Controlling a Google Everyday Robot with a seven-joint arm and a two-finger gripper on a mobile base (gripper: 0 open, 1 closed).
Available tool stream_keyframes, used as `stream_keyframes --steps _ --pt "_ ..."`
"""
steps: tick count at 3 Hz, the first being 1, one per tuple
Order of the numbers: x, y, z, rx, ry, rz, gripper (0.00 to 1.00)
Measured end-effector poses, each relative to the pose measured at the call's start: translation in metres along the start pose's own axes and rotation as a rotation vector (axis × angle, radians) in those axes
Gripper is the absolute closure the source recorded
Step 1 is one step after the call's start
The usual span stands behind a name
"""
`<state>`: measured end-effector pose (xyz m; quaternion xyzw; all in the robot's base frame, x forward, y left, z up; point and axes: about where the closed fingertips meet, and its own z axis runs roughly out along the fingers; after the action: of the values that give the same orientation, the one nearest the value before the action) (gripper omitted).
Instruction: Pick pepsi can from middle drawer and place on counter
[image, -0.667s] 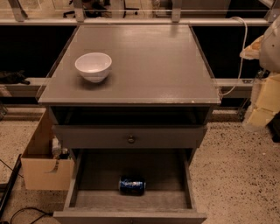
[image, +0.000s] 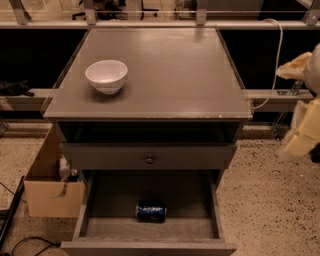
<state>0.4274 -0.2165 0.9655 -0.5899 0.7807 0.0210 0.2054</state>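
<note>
Pepsi can (image: 151, 211) sideways in open middle drawer (image: 112, 200); gripper (image: 296, 144) far right, well apart, grip impossible to tell. Best lowered from above, closing across the can's width.

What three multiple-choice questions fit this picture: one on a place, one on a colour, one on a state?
1. The bowl on the counter is: A) white B) red C) blue
2. The can lies: A) in the bowl B) on the counter C) in the drawer
3. The drawer is: A) pulled out B) shut C) missing

1 A, it looks plain white.
2 C, it rests on the drawer bottom.
3 A, its inside shows; the gripper is at the right edge, away from it.
</note>
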Motion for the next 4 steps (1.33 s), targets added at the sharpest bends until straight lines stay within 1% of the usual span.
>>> stream_keyframes --steps 1,2,3,4 --pt "0.016 0.031 0.03 -0.058 -0.144 0.073 0.0" --pt "0.014 0.067 0.066 -0.126 -0.243 0.094 0.0" --pt "0.0 0.094 0.106 -0.172 -0.258 0.067 0.0" --pt "-0.017 0.115 0.153 -0.184 -0.235 0.035 0.0"
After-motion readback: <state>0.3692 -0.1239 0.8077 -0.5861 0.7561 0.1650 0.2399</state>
